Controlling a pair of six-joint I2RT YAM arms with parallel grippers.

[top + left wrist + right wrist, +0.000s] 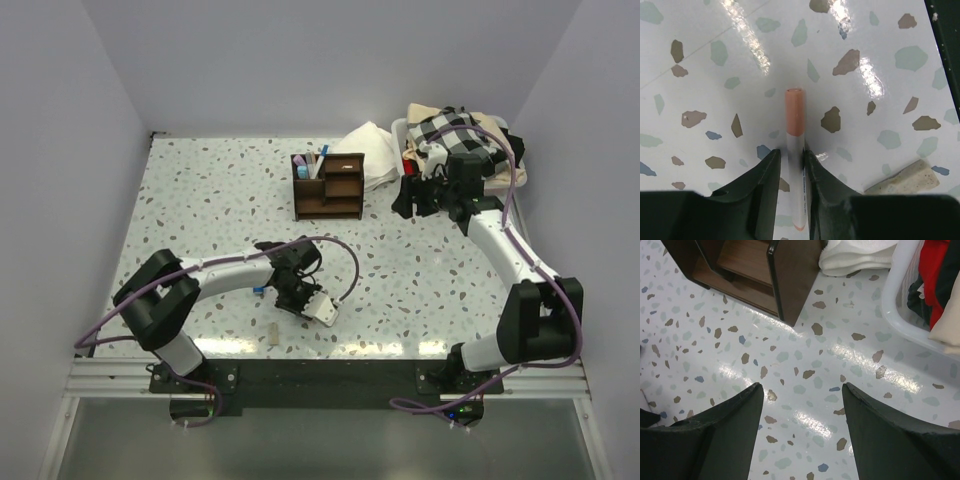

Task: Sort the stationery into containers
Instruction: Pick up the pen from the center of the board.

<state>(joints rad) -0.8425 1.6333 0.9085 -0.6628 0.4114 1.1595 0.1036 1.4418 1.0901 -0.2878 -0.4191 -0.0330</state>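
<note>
A: Left side first. Where's the pen?
B: On the table (200,210), near its front edge, under the left gripper (791,153). The pen (794,117) has a white barrel and an orange cap. It lies flat, long axis in line with the fingers (767,170), cap end pointing away from the wrist, past the tips.
A: Gripped?
B: Can't tell. Jaws are narrow, one finger hard by each side of the barrel. Whether they press it doesn't show.
A: Anything close?
B: A beige piece (902,177), off to the right in the left wrist view, apart from the pen. It's near the black rail (320,372) along the front edge.
A: Room to move?
B: Bare tabletop between that gripper and the organizer (327,205), and more out to the left. The organizer sits toward the back, near the middle. A few pens (313,160) stand upright in its back-left compartment.
A: Right side?
B: Folded white cloth (372,150) at the organizer's right rear corner. The right gripper (801,386) hangs over bare table between the organizer and the white bin (900,305), jaws wide, nothing between them. The bin holds a checkered cloth (455,135), back right by the wall.
A: Surface, room?
B: Glossy white terrazzo with grey, brown and blue flecks and glare streaks. Plain pale walls (330,60) on three sides.
</note>
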